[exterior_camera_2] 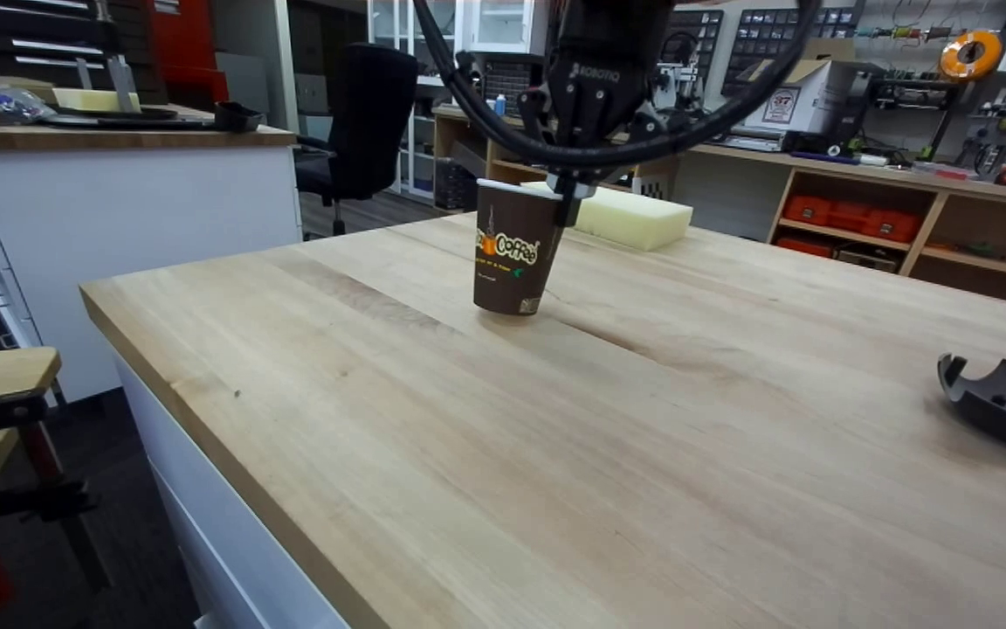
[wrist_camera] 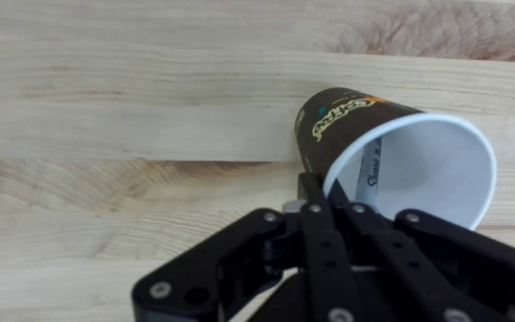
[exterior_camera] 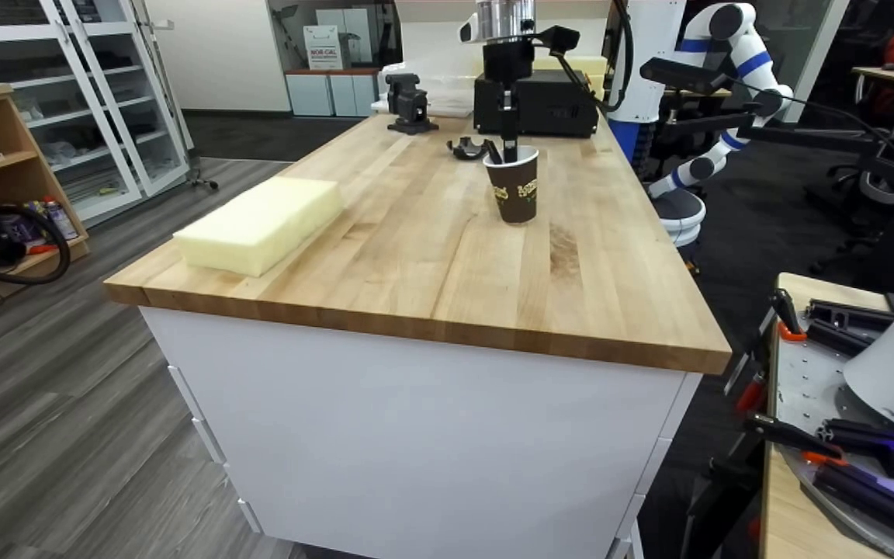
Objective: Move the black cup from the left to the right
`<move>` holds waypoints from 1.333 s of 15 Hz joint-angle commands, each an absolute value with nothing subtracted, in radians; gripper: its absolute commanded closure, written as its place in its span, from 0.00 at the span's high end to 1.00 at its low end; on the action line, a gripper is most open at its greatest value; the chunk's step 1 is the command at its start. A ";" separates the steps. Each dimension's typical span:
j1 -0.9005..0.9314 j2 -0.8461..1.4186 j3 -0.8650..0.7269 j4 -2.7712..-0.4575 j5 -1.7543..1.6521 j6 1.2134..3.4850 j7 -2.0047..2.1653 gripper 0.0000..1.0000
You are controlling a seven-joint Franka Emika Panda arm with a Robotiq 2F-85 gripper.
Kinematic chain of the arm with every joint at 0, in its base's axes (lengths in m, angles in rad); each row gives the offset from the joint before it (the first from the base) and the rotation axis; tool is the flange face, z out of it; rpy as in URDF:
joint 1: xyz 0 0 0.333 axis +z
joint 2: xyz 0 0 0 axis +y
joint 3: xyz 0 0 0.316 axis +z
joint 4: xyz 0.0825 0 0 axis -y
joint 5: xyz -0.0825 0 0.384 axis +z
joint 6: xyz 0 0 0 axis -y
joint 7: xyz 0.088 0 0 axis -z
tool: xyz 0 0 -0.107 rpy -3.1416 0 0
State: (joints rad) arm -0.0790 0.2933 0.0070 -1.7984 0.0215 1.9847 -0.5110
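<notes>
In the wrist view alone I read lettering on one marker (wrist_camera: 370, 174) inside one black cup (wrist_camera: 347, 129); my gripper (wrist_camera: 323, 188) pinches the cup's wall, right of the foam block (exterior_camera: 261, 221) in an exterior view

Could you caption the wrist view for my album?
The gripper holds a brown paper coffee cup by the rim, a Sharpie marker inside.

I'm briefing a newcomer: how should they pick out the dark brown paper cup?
Find the wide pale wooden tabletop, then the black two-fingered tool above it. It pinches the wall of the tapered dark brown paper cup. Unlike the rectangular pale yellow foam block nearby, the cup has a white rim, "Coffee" lettering and a pen inside.
</notes>
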 commanded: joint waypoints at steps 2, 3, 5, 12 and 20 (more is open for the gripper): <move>-0.148 0.171 -0.044 -1.941 0.035 2.085 -0.505 0.01; -0.158 0.151 -0.057 -1.963 0.028 2.107 -0.500 0.01; -0.168 0.106 -0.083 -1.999 0.002 2.145 -0.486 0.01; -0.168 0.034 -0.143 -2.043 -0.157 2.202 -0.405 0.01; -0.203 0.132 -0.165 -2.001 -0.065 2.322 -0.510 0.01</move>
State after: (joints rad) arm -0.1766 0.0994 -0.1616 -2.0120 -0.1176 2.2666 -0.4536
